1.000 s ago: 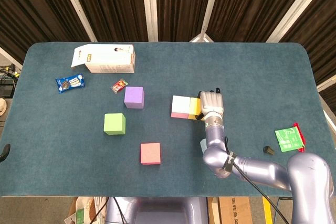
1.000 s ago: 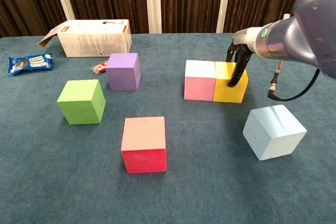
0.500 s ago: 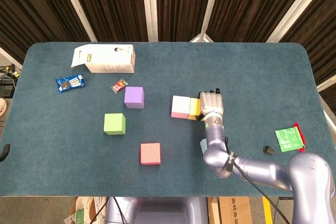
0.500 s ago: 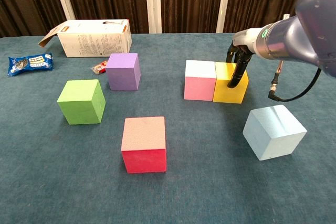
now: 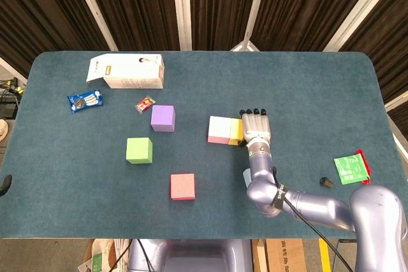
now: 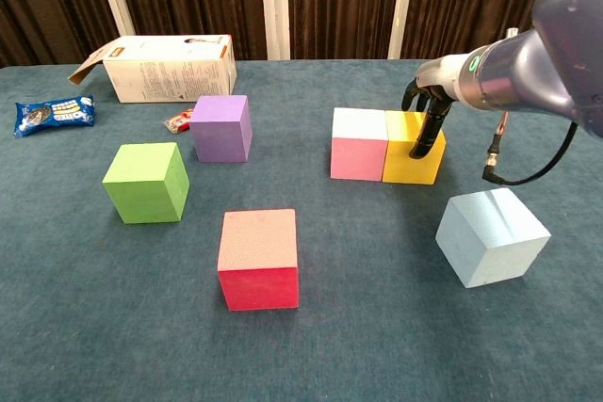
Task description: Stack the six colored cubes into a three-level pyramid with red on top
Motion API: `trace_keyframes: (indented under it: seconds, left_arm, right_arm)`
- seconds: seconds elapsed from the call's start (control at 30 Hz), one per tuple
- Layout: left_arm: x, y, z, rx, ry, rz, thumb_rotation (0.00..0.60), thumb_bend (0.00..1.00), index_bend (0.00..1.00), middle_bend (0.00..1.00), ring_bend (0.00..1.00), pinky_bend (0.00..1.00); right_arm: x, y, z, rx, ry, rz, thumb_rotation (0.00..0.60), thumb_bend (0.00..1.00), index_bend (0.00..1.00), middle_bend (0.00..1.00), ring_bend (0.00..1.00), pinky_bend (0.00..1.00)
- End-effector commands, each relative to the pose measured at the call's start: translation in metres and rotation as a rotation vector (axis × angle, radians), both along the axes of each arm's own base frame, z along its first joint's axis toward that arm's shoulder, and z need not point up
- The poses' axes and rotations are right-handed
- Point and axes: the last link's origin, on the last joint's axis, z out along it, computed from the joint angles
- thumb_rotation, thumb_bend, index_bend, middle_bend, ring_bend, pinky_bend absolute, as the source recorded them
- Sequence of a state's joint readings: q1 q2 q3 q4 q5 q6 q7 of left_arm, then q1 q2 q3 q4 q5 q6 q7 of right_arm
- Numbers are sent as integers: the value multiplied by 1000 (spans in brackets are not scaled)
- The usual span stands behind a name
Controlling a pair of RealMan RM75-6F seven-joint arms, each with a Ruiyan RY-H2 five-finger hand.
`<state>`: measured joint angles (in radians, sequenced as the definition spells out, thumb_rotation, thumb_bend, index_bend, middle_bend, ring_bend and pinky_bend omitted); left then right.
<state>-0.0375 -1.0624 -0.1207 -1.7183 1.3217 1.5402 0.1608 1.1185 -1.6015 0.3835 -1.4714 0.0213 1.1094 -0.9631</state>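
Chest view shows the right hand (image 6: 426, 118) draped over the yellow cube (image 6: 414, 148), dark fingers (image 6: 419, 135) hanging down its front face; whether it actually grips the cube or only rests on it I cannot tell. That yellow cube sits flush against the pink cube (image 6: 359, 144), judged to be two of the three base blocks. The pale blue cube (image 6: 491, 235) lies apart at roughly five o'clock from the pair, a likely third for the row. The red cube (image 6: 258, 258), meant for the top, waits alone at seven o'clock from the pair, with the green cube (image 6: 146, 182) and purple cube (image 6: 221, 127) further out at nine to ten o'clock. No stacking has begun. Only a dark fingertip of the left hand is visible, at the left edge of the head view. Printing on the white carton (image 5: 126, 71), the blue snack packet (image 5: 85, 100) and the green packet (image 5: 351, 169) is too small to read.
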Motion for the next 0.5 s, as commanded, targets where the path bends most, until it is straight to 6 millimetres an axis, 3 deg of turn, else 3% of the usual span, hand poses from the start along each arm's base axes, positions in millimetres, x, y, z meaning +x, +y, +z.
trace_keyframes:
  seconds: [0.03,0.27,0.4,0.5]
  left_arm:
    - [0,0,0,1,0,1,600,418,135,0,0,0]
    - [0,0,0,0,0,0,600,417,135,0,0,0]
    - [0,1,1,6,4,-2,600,417,135,0,0,0]
    - [-1,2,1,17,12,-8,600,418,135,0,0,0]
  right_arm:
    - [0,2,0,18,10,2,600,274,140,138,62,0]
    - [2,6,4,48,33,14,600,271,15,47,7,0]
    - [4,8,8,58,22,11,600,121,0,0,0,0]
    - [5,6,20,7,-6,30,600,83,0,0,0,0]
